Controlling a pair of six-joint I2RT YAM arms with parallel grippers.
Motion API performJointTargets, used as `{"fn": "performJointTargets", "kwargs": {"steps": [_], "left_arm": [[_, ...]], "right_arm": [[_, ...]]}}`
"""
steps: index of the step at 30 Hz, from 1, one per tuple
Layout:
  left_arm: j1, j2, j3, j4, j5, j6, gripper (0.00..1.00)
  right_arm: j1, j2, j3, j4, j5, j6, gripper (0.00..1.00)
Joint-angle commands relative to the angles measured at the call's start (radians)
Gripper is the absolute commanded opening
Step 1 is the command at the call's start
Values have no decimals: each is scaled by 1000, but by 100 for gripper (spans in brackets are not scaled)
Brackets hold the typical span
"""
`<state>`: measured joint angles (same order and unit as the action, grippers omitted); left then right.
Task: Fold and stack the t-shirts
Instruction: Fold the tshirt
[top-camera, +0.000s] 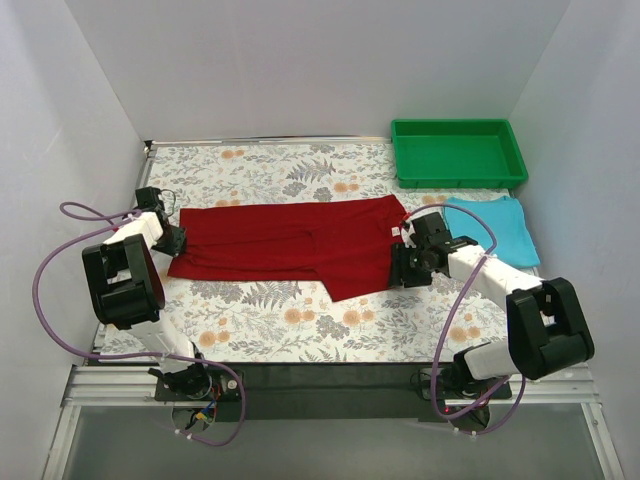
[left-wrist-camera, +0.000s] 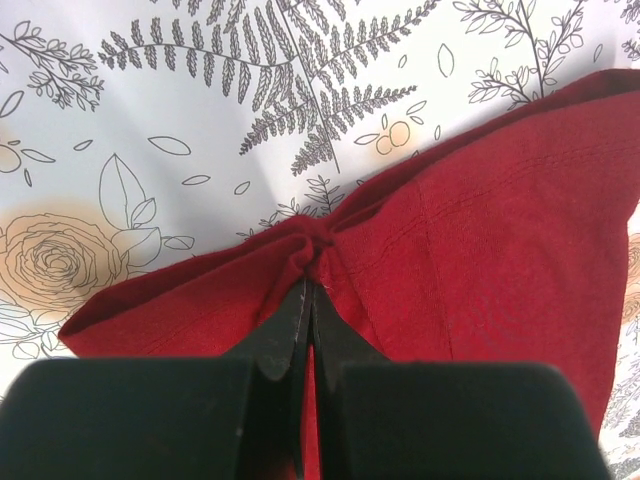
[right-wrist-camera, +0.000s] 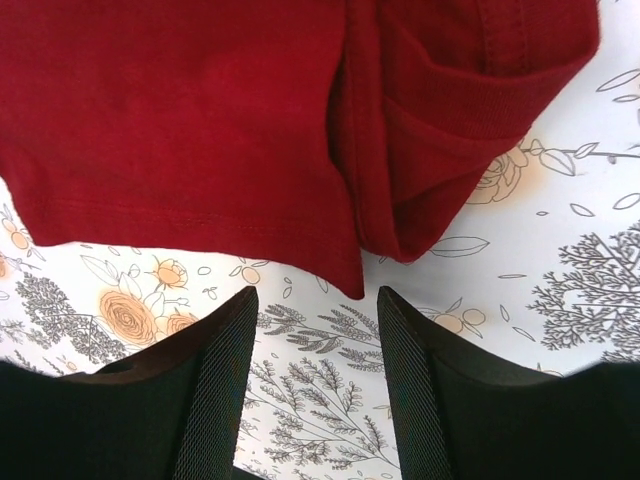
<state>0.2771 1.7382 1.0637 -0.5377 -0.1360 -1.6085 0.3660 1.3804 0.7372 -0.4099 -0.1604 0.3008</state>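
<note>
The dark red t-shirt lies folded lengthwise into a long band across the middle of the floral tablecloth. My left gripper is shut on its left edge; in the left wrist view the fingertips pinch a bunched fold of the red cloth. My right gripper is open and empty just off the shirt's right end; in the right wrist view the red shirt's hem lies just beyond the open fingers. The turquoise t-shirt lies folded as a small rectangle at the right.
A green plastic tray stands at the back right, just behind the turquoise shirt. White walls close in the table on the left, back and right. Purple cables loop beside both arms.
</note>
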Motion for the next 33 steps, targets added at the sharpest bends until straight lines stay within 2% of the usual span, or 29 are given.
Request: {"fn": "performJointTargets", "kwargs": {"steps": [1,5,8,12,17,19,24,33], "left_arm": [[2,-5,15,8,24,-7,0],[2,-5,13,10,22,-4,0],[2,-3,10,13,19,-2,0],[4,-2,9,12,19,-1,0],[2,1,10,12,21,4,0],[2,3,9,12,22,4,0],[4,-3,9,13,21,9,0],[2,-3,4,13,24,10,0]], "right_arm": [[-2,23,-19,66,-25,20,49],[-2,31,-39,111,-59,20,42],[-4,31,-36,125,-68,18,33],[-4,25,-21,126,-65,20,16],[-2,34,-15,114,-44,29,6],[-2,42,-22,100,-28,40,6],[-4,31,-39,94,13,66,25],[-9,35,-62,146,38,93,28]]}}
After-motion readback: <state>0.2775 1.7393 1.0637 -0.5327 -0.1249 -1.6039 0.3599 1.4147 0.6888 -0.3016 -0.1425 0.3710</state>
